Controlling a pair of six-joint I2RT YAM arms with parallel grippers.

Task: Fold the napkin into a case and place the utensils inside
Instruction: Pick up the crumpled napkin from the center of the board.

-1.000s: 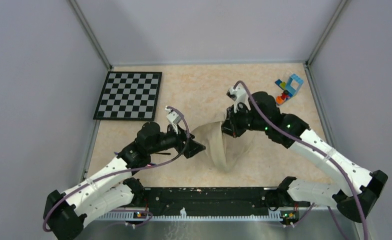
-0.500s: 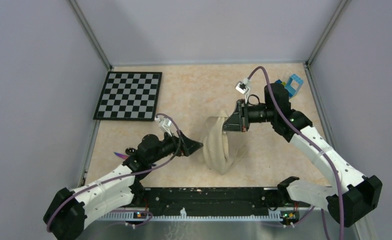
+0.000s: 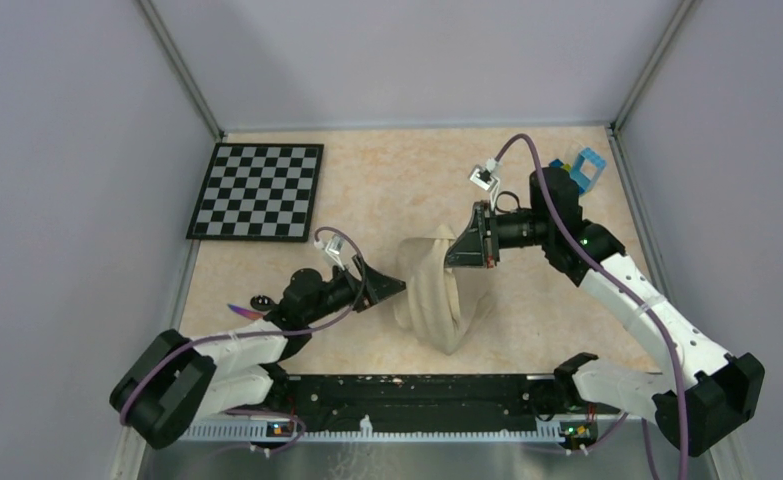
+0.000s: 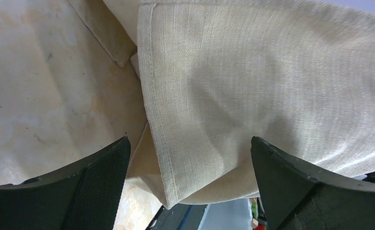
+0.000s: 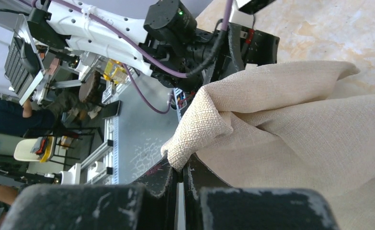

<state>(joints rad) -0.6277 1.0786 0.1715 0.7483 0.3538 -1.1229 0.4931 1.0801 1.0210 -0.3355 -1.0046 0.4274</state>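
The cream-beige napkin hangs in a bunched, twisted drape at mid table, lifted at its upper edge. My right gripper is shut on a fold of the napkin and holds it above the table. My left gripper is open, its fingers either side of the napkin's hemmed lower edge without closing on it. A rainbow-tinted utensil tip and a black spoon bowl lie on the table beside the left arm, mostly hidden by it. No folded case shows.
The black-and-white chequered board lies at the back left. Small coloured toy bricks sit at the back right, behind the right arm. Grey walls close the table on three sides.
The right gripper lifted the napkin edge and swung its wrist outward. The left arm drew back and lowered, then pushed its open fingers right, up to the hanging cloth.
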